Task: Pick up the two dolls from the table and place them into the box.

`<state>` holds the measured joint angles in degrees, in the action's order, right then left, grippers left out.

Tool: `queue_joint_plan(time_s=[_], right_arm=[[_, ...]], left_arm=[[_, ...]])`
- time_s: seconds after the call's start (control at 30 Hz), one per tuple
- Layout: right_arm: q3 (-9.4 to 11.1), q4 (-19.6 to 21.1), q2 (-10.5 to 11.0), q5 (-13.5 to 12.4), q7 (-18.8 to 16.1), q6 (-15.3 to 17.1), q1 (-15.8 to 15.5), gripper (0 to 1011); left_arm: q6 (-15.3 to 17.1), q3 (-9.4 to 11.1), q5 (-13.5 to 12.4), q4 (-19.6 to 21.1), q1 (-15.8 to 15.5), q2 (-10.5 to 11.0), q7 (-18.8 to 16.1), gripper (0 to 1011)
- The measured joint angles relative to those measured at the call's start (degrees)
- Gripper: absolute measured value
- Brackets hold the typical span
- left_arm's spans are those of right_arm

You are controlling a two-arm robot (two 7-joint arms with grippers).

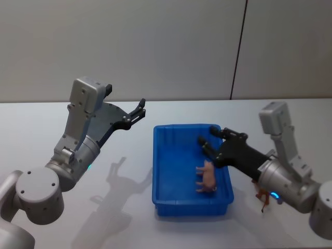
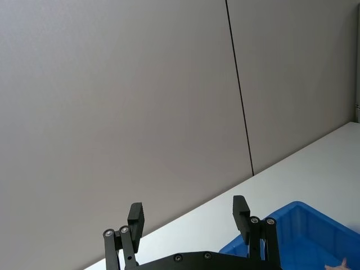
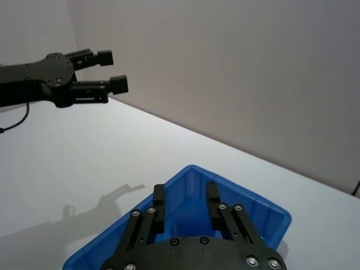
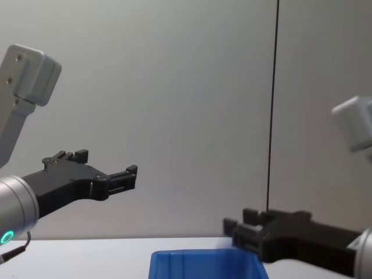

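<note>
Toy pig [image 1: 207, 177] lies in the box [image 1: 155, 161] by our spread right tool [image 1: 207, 136], left tool [image 1: 141, 107] spread aside; retreating low, we risk clipping its rim.

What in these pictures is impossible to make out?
Pink toy pig in the box: blurred in the head view, so whether it stands or lies is unclear.
Orange thing by the box: head view, mostly hidden under the right arm; unidentifiable.
Box contents: chest view, cut by the bottom edge.
</note>
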<state>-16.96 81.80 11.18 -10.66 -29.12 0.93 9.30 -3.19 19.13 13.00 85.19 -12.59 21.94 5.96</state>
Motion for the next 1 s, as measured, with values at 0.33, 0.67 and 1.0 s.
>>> queue_joint_plan(time_s=[0.33, 0.67, 1.0], right_arm=[[-1.07, -6.25, -2.07, 0.57, -1.48, 0.02, 3.00, 703], [-0.73, -5.78, -1.78, 0.36, 1.93, -0.03, 2.60, 993], [0.26, -0.40, 0.23, 0.02, 8.72, 1.49, -0.93, 1001]], left_arm=[[0.00, 0.00, 0.00, 0.00, 0.00, 0.00, 0.00, 1001], [0.00, 0.00, 0.00, 0.00, 0.00, 0.00, 0.00, 1001], [0.00, 0.00, 0.00, 0.00, 0.00, 0.00, 0.00, 1001]])
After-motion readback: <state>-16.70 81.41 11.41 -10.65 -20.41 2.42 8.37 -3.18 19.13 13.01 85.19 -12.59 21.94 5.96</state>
